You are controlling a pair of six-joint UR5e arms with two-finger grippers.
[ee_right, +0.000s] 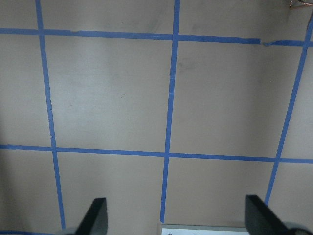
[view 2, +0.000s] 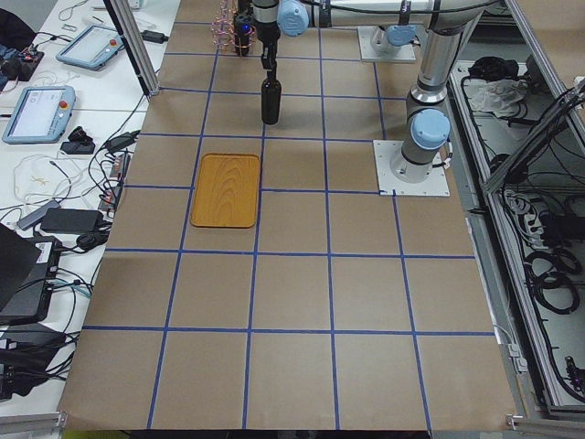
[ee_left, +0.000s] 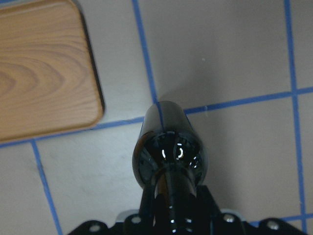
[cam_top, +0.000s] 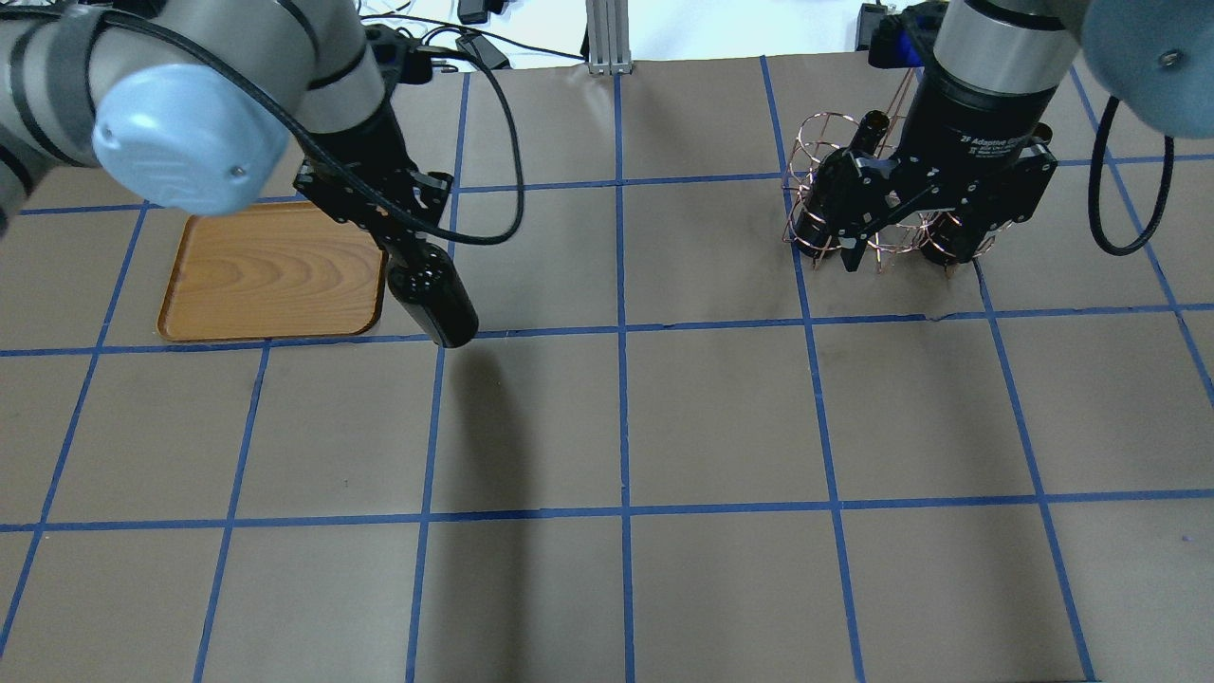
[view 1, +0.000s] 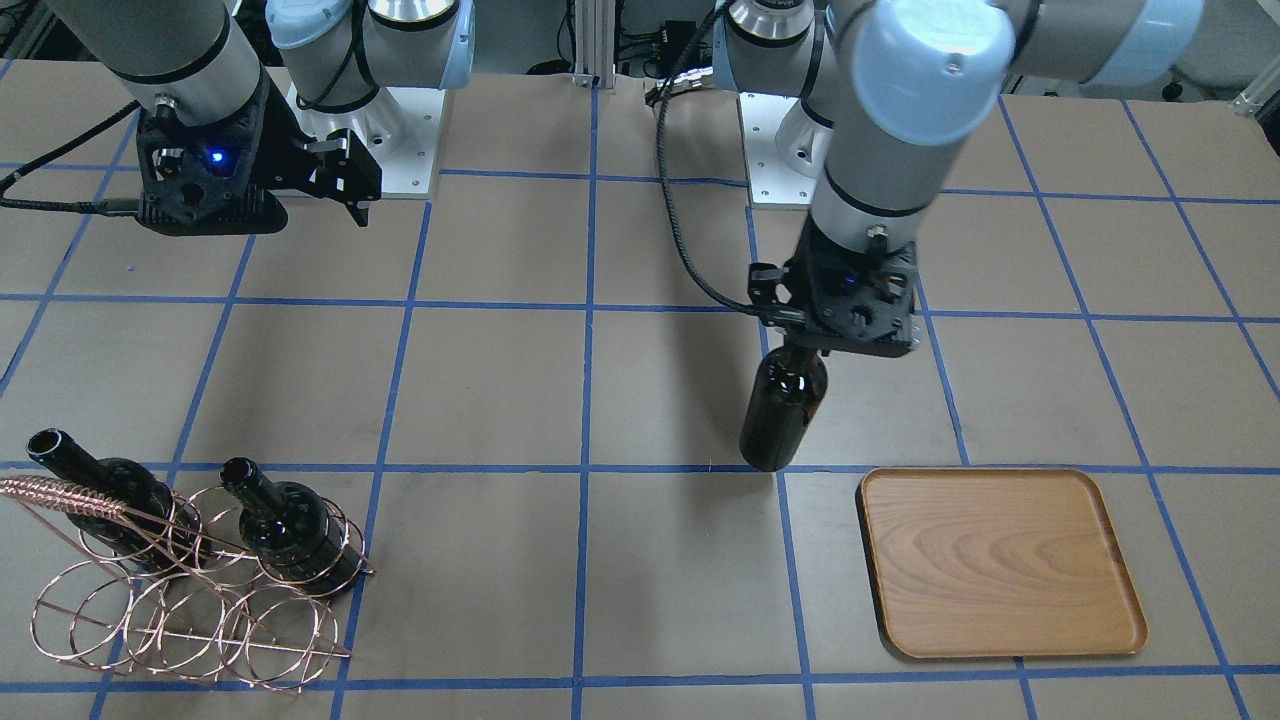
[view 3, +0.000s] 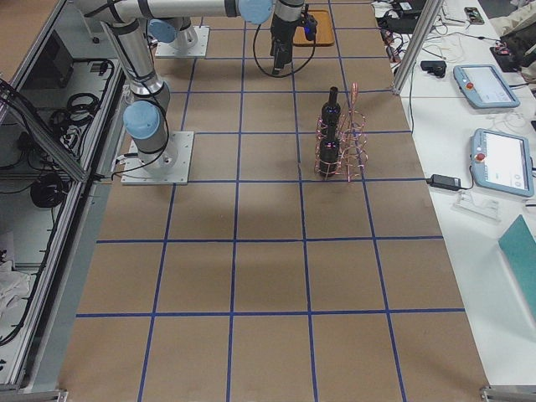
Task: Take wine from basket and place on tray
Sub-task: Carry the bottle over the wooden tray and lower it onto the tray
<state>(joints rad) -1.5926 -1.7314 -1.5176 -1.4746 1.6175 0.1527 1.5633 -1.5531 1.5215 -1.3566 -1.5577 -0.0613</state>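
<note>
Centre-right of front view: glossy near-black glass wine bottle (view 1: 783, 410) hangs upright, neck clamped between left fingers (cam_top: 400, 249), body below them, just up-left of flat light-brown wooden tray (view 1: 1000, 560), outside it. Upper left: right fingers (ee_right: 98, 215) apart.

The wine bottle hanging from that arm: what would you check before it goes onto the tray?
1. Grip: the left gripper is shut on the neck of the wine bottle: ok.
2. Pose: the wine bottle hangs upright: ok.
3. Position: the wine bottle is over the tray: not ok, it is beside it.
4. Landing spot: the tray is bare: ok.
5. Other arm: the right gripper is open and far from the tray: ok.
6. Height: the base is clear of the table: cannot tell.
</note>
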